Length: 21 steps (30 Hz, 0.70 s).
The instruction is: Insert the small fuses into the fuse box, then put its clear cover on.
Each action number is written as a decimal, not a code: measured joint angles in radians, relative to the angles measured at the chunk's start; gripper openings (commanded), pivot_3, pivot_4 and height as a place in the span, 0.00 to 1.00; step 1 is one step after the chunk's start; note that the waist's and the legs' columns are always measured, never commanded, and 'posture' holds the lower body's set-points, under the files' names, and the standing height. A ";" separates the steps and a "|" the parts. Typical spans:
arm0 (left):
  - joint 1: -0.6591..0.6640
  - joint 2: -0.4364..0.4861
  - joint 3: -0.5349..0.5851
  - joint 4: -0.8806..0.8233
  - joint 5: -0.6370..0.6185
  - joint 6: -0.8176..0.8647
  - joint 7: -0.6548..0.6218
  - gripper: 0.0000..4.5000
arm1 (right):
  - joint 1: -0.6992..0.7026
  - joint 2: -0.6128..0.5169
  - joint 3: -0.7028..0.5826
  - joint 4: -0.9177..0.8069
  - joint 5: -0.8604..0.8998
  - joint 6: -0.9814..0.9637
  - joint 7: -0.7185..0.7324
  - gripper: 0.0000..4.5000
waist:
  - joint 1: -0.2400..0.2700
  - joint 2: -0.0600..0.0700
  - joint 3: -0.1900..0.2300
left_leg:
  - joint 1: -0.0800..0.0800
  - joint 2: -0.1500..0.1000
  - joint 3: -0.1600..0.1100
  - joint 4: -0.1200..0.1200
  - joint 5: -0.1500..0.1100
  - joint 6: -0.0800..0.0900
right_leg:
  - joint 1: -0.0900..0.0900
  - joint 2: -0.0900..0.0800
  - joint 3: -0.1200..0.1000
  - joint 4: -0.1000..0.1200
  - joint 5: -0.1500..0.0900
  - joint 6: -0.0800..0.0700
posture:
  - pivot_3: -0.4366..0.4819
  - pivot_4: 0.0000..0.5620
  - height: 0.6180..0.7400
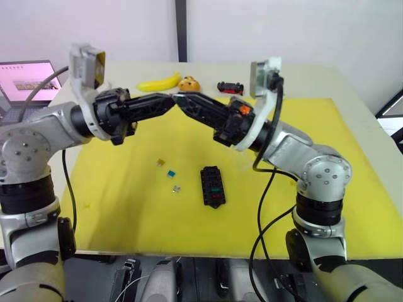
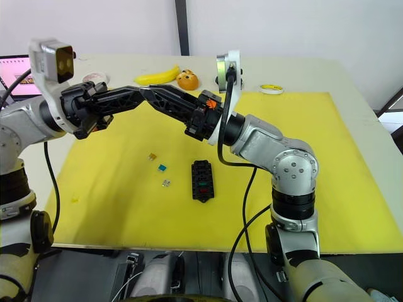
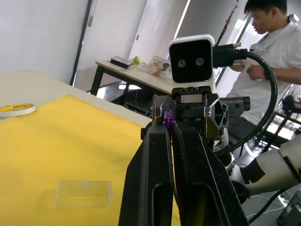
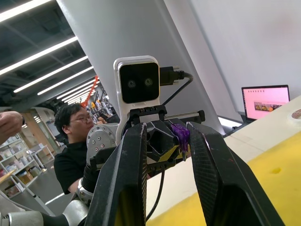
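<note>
A: What covers the table?
B: A big yellow mat [image 1: 352, 170]. At its centre lies the small black rectangular fuse box [image 1: 212, 185], with a green and a red fuse seated in its slots.

A: And the arms?
B: They meet tip to tip above the mat, at about twelve o'clock from the box. The left gripper [image 3: 168, 123] has its fingers pinched narrow on a tiny purple translucent blade fuse [image 3: 168, 118]. The right gripper [image 4: 164, 136] has its jaws spread wider, with the purple fuse between them, close against one finger.

A: The clear lid?
B: The transparent rectangular cover [image 3: 84, 193] lies flat on the mat in the left wrist view.

A: Loose fuses?
B: Three, at nine to ten o'clock from the box: brown [image 1: 161, 162], teal [image 1: 170, 172], grey-white [image 1: 177, 188].
</note>
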 measured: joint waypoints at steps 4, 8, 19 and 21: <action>0.000 0.000 0.000 0.000 -0.005 0.000 0.002 0.00 | 0.000 0.000 0.000 0.000 0.000 -0.001 0.000 0.30 | 0.000 0.000 0.000 | 0.000 0.000 0.000 0.000 0.000 0.000 | 0.000 0.000 0.000 0.000 0.000 0.000 | 0.48 0.27 0.98; -0.001 0.000 0.000 0.003 -0.016 0.000 0.005 0.00 | 0.000 0.000 0.000 0.000 0.006 -0.004 0.000 0.30 | 0.000 0.000 0.000 | 0.000 0.000 0.000 0.000 0.000 0.000 | 0.000 0.000 0.000 0.000 0.000 0.000 | 0.48 0.27 0.98; -0.003 0.000 0.001 0.002 -0.045 0.000 0.009 0.00 | 0.000 -0.002 -0.004 0.005 0.015 -0.011 0.000 0.02 | 0.000 0.000 0.000 | 0.000 0.000 0.000 0.000 0.000 0.000 | 0.000 0.000 0.000 0.000 0.000 0.000 | 0.48 0.27 0.98; -0.003 0.000 0.001 0.003 -0.053 0.000 0.009 0.00 | 0.000 -0.002 -0.006 0.006 0.020 -0.014 0.001 0.01 | 0.000 0.000 0.000 | 0.000 0.000 0.000 0.000 0.000 0.000 | 0.000 0.000 0.000 0.000 0.000 0.000 | 0.48 0.27 0.98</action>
